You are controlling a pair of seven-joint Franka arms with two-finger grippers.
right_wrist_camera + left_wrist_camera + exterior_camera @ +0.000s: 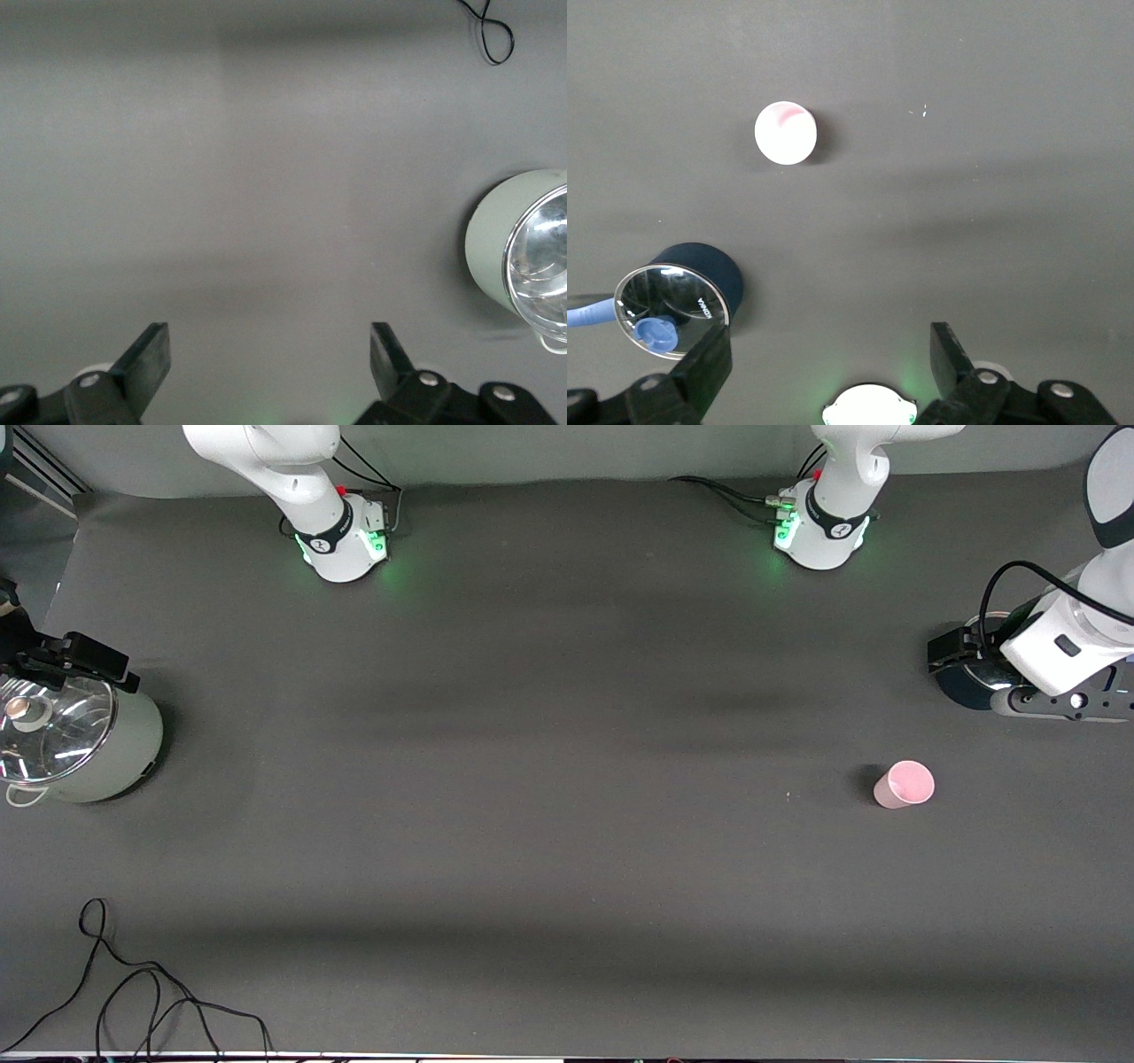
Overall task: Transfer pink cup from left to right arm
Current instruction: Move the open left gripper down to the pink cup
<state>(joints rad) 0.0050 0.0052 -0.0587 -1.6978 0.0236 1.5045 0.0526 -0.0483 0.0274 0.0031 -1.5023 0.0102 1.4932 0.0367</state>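
A: Starting nearest the front camera: a thin black cable point(133, 992) lies in loose loops on the dark grey matte table point(549, 850), toward the right arm's end.

B: Next up?

A: The pink cup point(904, 784), small, tapered, smooth plastic, no handle. It stands upright, mouth up, alone on the cloth toward the left arm's end. Nothing touches it. The left wrist view shows its round rim point(785, 133) from above.

B: Pots?

A: A pale green pot point(84, 744) with a domed glass lid and a round knob sits at the right arm's end, farther from the camera than the cable. A dark blue pot point(966, 682) sits at the left arm's end, farther than the cup and well apart from it. In the left wrist view it has a glass lid with a blue knob point(673, 305).

B: Grippers?

A: The left gripper point(831, 372) hangs over the dark blue pot area, black fingers point(709, 363) spread wide, holding nothing. The right gripper point(269, 372) is over the green pot's edge, fingers point(151, 359) also spread, holding nothing. In the front view only its black body point(75, 660) shows.

B: Farthest?

A: The two white arm bases, glossy, with green lights.
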